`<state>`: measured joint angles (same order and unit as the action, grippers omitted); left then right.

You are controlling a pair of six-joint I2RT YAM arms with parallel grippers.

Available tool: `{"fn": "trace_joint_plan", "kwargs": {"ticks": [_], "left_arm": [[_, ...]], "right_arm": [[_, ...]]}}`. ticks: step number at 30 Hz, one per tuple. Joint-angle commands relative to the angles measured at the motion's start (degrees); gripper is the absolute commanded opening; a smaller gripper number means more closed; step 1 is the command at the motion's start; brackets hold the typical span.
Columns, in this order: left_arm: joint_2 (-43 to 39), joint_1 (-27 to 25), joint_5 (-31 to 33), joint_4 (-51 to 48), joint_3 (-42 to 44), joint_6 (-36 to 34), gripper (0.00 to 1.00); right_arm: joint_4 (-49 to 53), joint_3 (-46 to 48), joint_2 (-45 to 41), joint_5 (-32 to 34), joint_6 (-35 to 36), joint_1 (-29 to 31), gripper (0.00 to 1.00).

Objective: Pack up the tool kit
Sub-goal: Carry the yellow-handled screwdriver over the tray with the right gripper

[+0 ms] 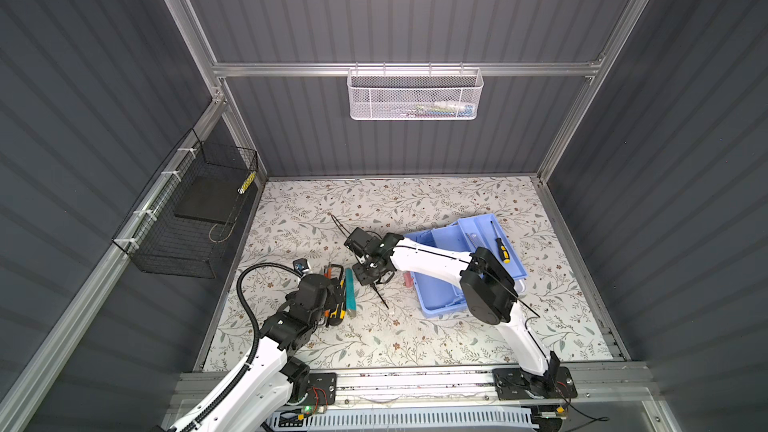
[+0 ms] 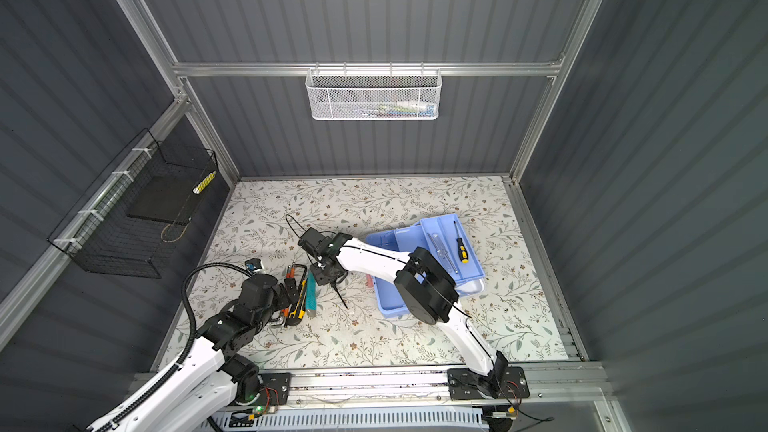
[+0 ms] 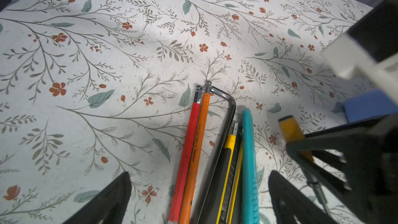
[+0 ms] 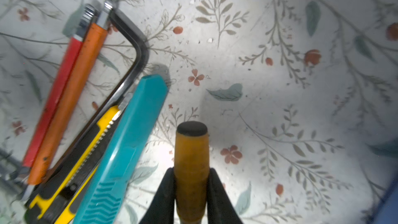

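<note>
Two claws work low over the flowered bench (image 1: pixel 415 201). The right claw (image 4: pixel 191 170) is clamped on the yellow handle of a screwdriver (image 4: pixel 191 147), with nothing else in its grip. The left claw (image 3: pixel 200 175) stands wide open and holds nothing. It hangs above a row of tools lying side by side: a red hex key (image 3: pixel 187 147), an orange hex key (image 3: pixel 198 136), a black hex key (image 3: pixel 228 108), a yellow knife (image 3: pixel 228 158) and a teal knife (image 3: pixel 248 147). The blue box (image 1: pixel 436 305) sits on the right of the bench. Its divided tray (image 1: pixel 482 226) rests across the box's far end and carries a second screwdriver (image 1: pixel 500 247).
</note>
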<state>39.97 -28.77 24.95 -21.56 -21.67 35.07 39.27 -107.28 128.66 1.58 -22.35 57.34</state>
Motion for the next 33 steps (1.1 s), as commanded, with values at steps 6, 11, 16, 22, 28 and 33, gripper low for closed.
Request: {"fn": "trace_joint_plan", "kwargs": {"ticks": [6, 11, 16, 22, 28, 33], "left_arm": [[0.95, 0.3, -1.21, 0.71, -0.04, -1.41, 0.99], [2.38, 0.3, -1.77, 0.93, -0.45, -1.64, 0.99], [5.83, 0.3, -5.89, 2.67, -1.24, -4.12, 1.0], [9.1, 0.3, -8.01, 3.84, -2.15, -5.43, 0.99], [8.45, 0.3, -8.57, 4.34, -1.73, -5.72, 1.0], [8.52, 0.33, -8.65, 4.19, -1.79, -5.59, 1.0]], "right_arm": [[3.29, 5.53, -14.17, -1.8, 3.88, -4.57, 0.0], [2.83, 10.36, -20.66, -1.16, 4.01, -7.69, 0.0], [3.86, 12.18, -24.98, -1.44, 2.96, -9.65, 0.0], [5.93, 14.62, -29.69, 2.59, 0.44, -10.93, 0.0], [3.0, 16.73, -30.09, 2.0, -2.43, -11.02, 0.0], [3.13, 19.65, -33.32, 0.14, 0.29, -12.24, 0.0]]}}
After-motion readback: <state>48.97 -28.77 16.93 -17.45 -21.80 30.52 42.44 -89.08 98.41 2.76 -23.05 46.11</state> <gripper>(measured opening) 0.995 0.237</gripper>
